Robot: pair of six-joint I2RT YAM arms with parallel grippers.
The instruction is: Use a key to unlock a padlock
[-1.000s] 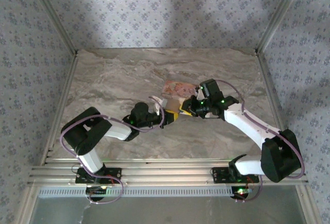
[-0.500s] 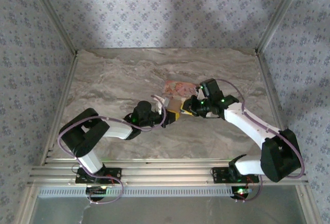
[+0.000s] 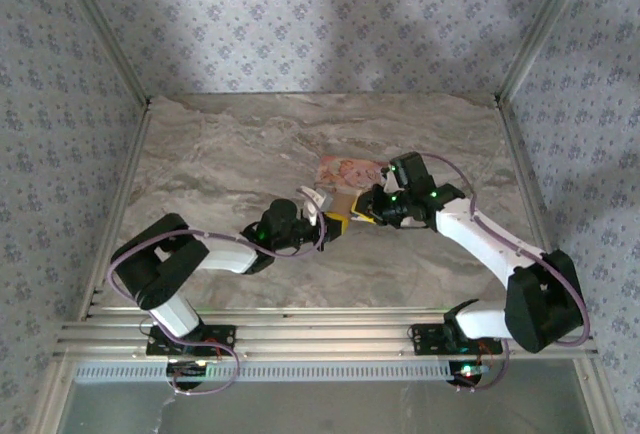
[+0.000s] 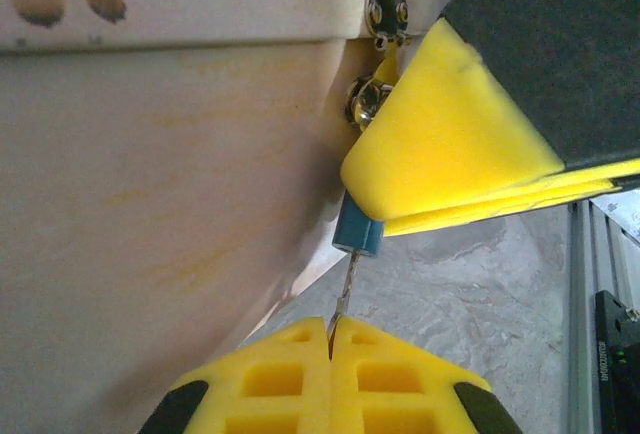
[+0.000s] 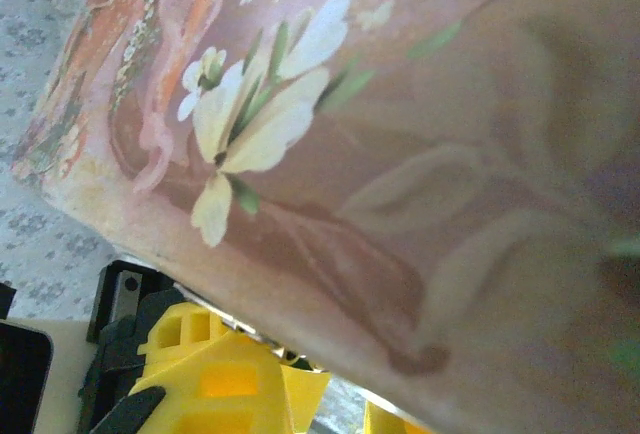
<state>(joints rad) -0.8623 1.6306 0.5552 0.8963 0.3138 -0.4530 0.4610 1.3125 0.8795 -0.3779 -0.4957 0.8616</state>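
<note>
Left gripper [image 4: 330, 339] pressed together on key [image 4: 343, 289], thin metal shaft pinched right at the seam between the two yellow fingertips and rising from there. Key tip sunk into the lower end of padlock [image 4: 357, 231], small and blue, tilted slightly, hanging just above the left fingertips.

Right gripper [image 4: 385, 209] clamped on padlock from above: upper end of padlock tucked under the big yellow finger, second finger lying close beneath it, hardly any gap between the two. Shackle hidden by that finger.

Padlock right beside box [image 4: 150, 204], at its edge, off the table [image 4: 470, 294]. Two metal rings [image 4: 384, 9] on box edge just above the right finger; whether linked to padlock, cannot tell.

Seen from above, both grippers meeting tip to tip near table centre, left one reaching in from the left, right one from the right, box touching them on the far side and partly resting on the marble. Padlock too small to make out there.

Seen from the right wrist, box very close, pinkish with a pale flower and green stems printed on it. Yellow fingers [image 5: 225, 374] at the bottom edge, beneath box; whose, cannot tell
</note>
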